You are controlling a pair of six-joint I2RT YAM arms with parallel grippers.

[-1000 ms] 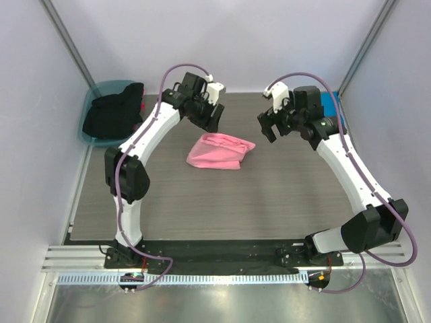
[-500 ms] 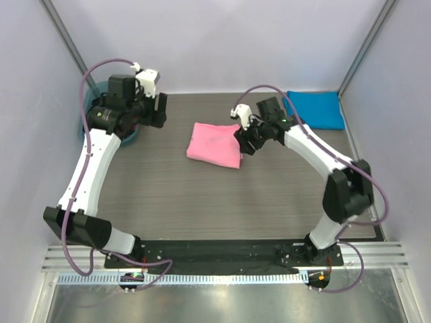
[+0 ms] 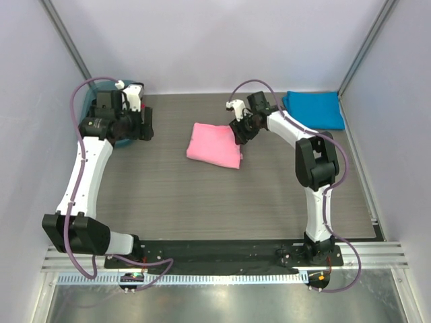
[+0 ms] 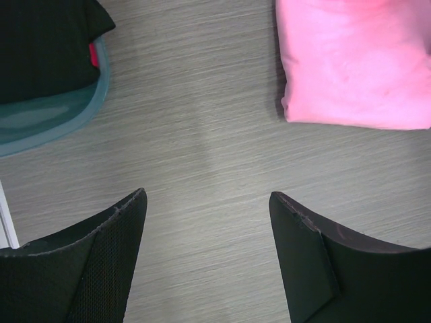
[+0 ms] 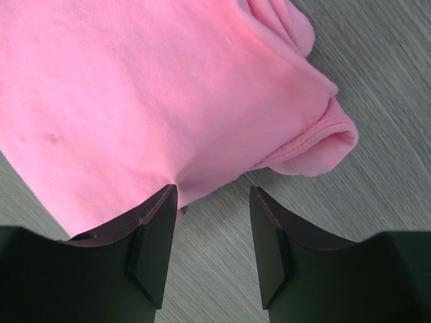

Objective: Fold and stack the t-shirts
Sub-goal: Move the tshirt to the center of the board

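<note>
- Both arms have shifted in the last second. The left hand [image 3: 143, 126] has swung away from the pink shirt [image 3: 214, 145] to the far left, and the right hand [image 3: 241, 132] has come in to that shirt's right edge. The shirt itself has gone from a rumpled heap to a neat fold.
- Done: the pink shirt lies folded at mid-worktop [image 3: 202, 202], and the blue shirt [image 3: 313, 109] lies folded in the far right corner.
- Left to do: the two shirts are well apart, so stacking is not yet done. It probably starts with lifting the pink one.
- The right hand's jaws stand partway apart with the tips at the pink hem. One tip touches the cloth, and worktop shows in the gap, so nothing is visibly pinched.
- The left hand's jaws are wide apart and empty over bare worktop, just beside the tub [image 4: 47, 124].
- A black cloth [image 4: 40, 40] fills the tub. I cannot tell whether it belongs to the job.
- The pink shirt is soft, faintly fuzzy knit. It forms a thick pad with rounded fold edges, has a rolled hem bulging at one corner, and carries a small speck on top.
- The blue shirt is a flat, bright rectangle. Its texture is too small to read.
- The worktop is grey with a fine wood-grain pattern.
- The tub is smooth teal plastic with a curved rim.
- The fingers are black, hard and wedge-shaped, and one left pad is meshed.
</note>
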